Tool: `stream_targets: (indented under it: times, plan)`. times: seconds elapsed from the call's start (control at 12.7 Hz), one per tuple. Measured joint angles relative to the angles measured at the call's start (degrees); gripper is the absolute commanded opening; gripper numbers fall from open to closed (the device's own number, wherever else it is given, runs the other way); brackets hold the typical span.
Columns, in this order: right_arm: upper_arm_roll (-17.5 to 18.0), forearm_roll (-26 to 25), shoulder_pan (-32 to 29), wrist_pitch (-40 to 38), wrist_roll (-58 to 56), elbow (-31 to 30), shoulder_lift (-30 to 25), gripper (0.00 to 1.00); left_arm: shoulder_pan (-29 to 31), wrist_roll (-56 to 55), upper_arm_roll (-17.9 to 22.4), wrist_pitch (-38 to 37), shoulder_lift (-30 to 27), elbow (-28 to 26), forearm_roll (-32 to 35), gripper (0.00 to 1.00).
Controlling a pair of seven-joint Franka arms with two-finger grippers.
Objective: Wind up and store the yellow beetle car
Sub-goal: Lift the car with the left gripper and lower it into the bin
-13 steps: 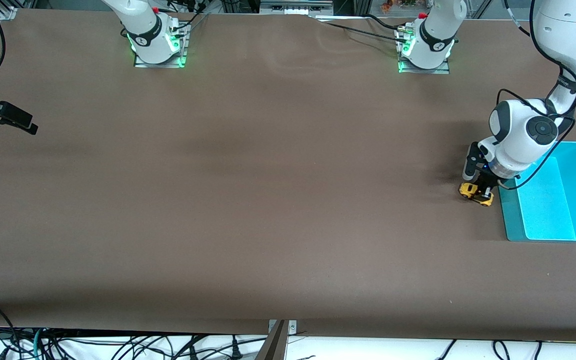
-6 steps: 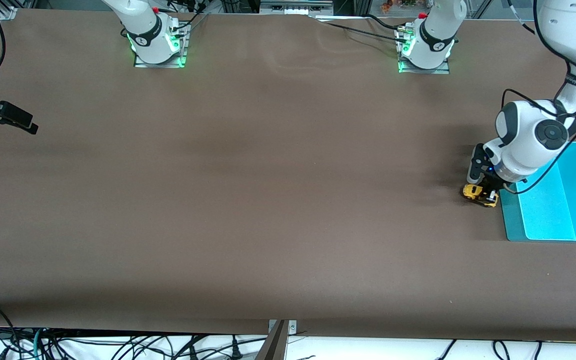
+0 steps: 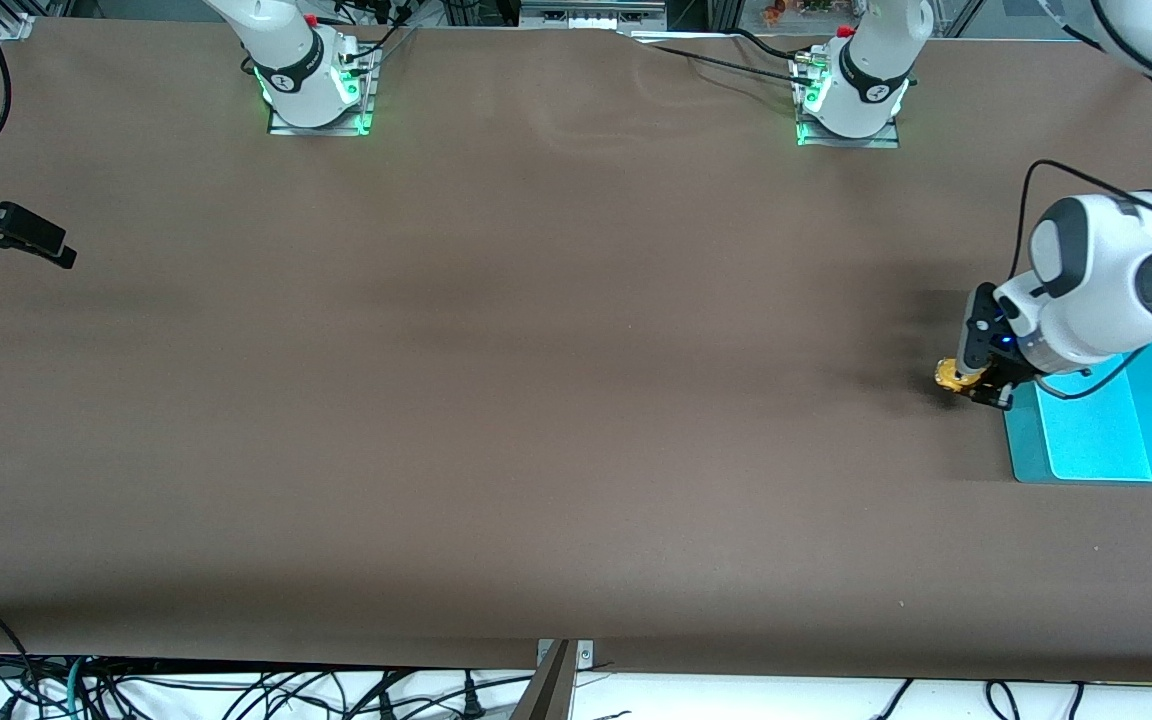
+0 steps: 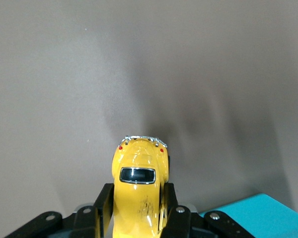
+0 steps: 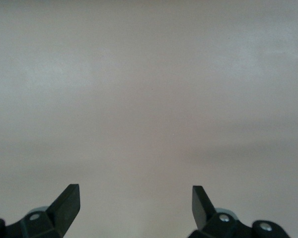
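Honestly, with left gripper (image 3: 976,385) pinching the yellow beetle car (image 4: 139,191) and right gripper (image 5: 135,203) spread idle, best to lift clear before swinging over the cyan bin (image 3: 1126,430) alongside.

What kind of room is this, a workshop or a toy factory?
Most likely a robotics lab: two robot arms bolted to a brown table, loose cables along its edge, and the left gripper holding a yellow beetle car beside a cyan bin.

Bright-yellow rounded beetle toy car (image 4: 139,191), dark window, red tail dots; cyan plastic bin (image 3: 1121,435); matte brown worktop (image 3: 536,400).
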Motion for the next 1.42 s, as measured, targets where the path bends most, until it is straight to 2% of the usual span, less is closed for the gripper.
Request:
stream_targets:
  times: [0.32,0.63,0.87,1.42]
  plan:
    - [0.0,0.0,0.0,0.0,0.0,0.0,0.0,1.0,1.3,0.2,5.2,-9.3,-0.9,7.9,0.0,0.43]
    - [0.0,0.0,0.0,-0.1,0.0,0.0,0.0,1.0,3.9,3.5,10.2,-10.6,0.0,10.8,0.0,0.43]
    - [0.0,0.0,0.0,-0.1,0.0,0.0,0.0,1.0,7.2,5.7,10.5,-6.9,4.0,11.7,0.0,0.43]
    - [0.0,0.0,0.0,-0.1,0.0,0.0,0.0,1.0,6.2,5.6,9.9,2.3,13.2,13.7,0.0,0.43]
